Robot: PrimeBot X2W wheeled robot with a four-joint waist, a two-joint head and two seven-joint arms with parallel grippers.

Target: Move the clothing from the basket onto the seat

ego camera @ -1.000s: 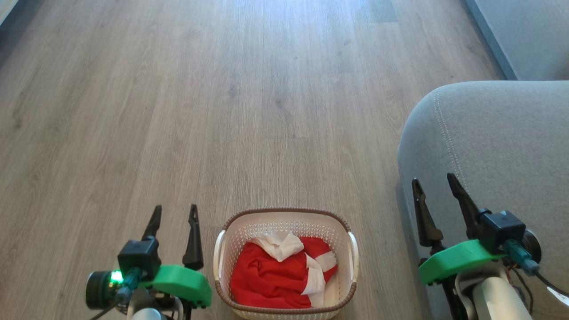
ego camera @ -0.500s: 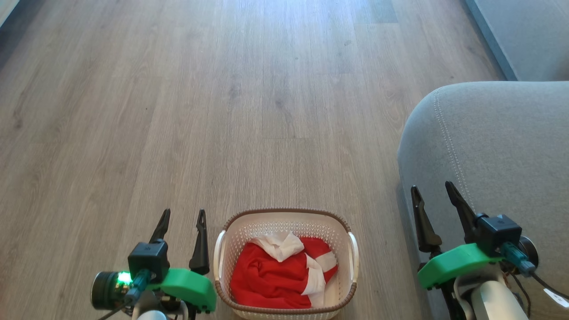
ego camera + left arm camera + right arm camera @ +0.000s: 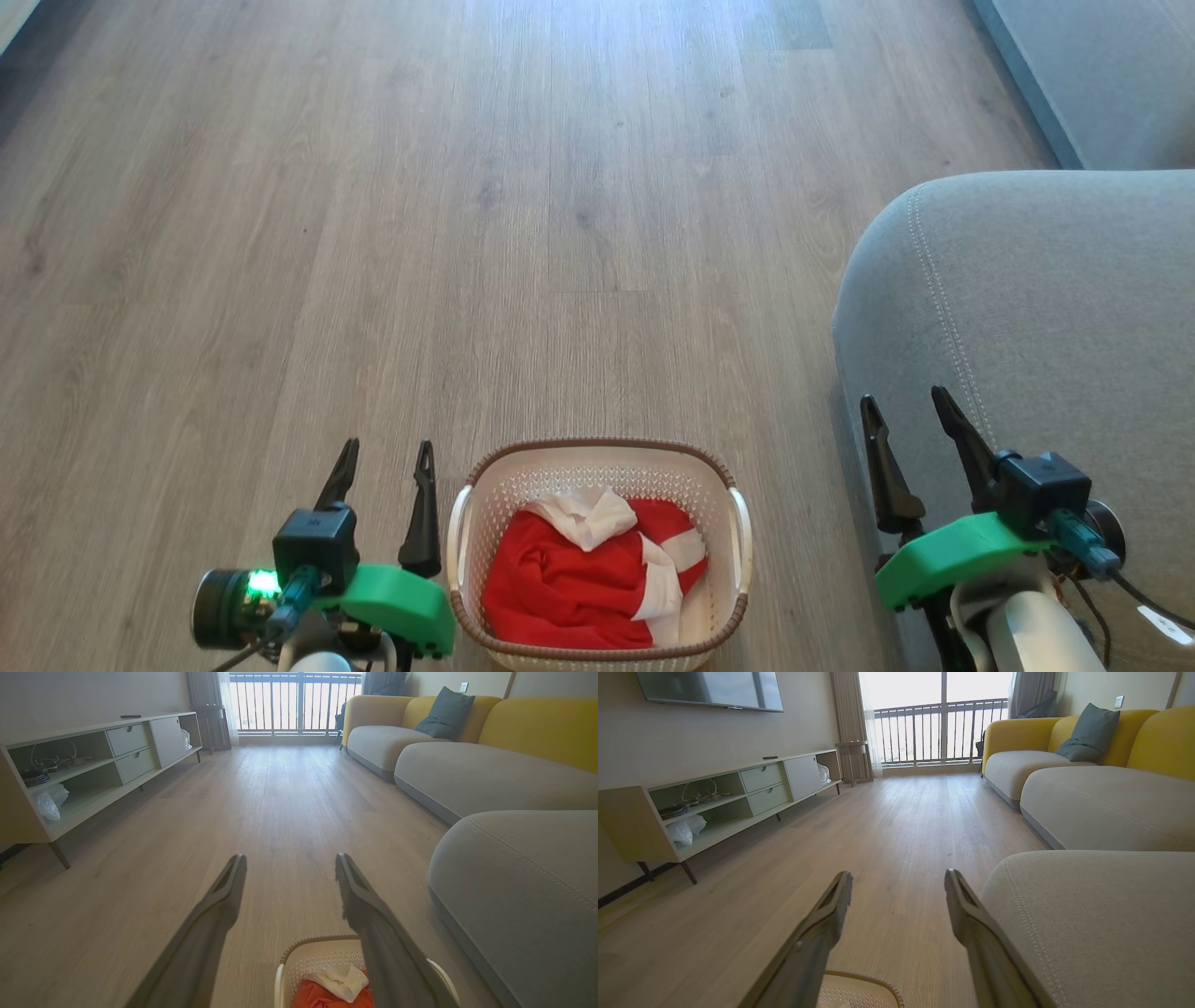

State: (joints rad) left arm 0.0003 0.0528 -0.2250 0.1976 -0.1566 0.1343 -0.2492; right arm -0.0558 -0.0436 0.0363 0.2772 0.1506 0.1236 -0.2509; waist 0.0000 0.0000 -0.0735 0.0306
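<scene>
Starting with the left gripper (image 3: 388, 446): spread as wide as can be, nothing between the two dark fingers, hanging over the wooden floor (image 3: 467, 233) just to the left of the basket (image 3: 597, 442). Same story over at the right gripper (image 3: 903, 397): fully apart, empty, poised at the near rounded edge of the seat (image 3: 1046, 299), fingers pointing up and away. Both grippers are apart from the clothing (image 3: 569, 579).

Moving outward to the basket itself: sitting on the floor between the two grippers, white and perforated, with a brown woven-look rim and white side handles. Inside, crumpled in a heap, the clothing: mostly red, with a white piece folded across the top and a white band toward the right.

Further right, across a strip of floor from the basket: the big grey seat, rounded at the corner, marked by a line of light stitching.

And beyond, from the wrist views: more grey sofa cushions (image 3: 486, 779) with yellow backs, a dark grey pillow (image 3: 446, 711), a low pale cabinet (image 3: 93, 765) with drawers and open shelves along the opposite wall, a wall-mounted screen (image 3: 710, 688) above it, and a railed window (image 3: 294, 700) at the far end, bright with daylight.
</scene>
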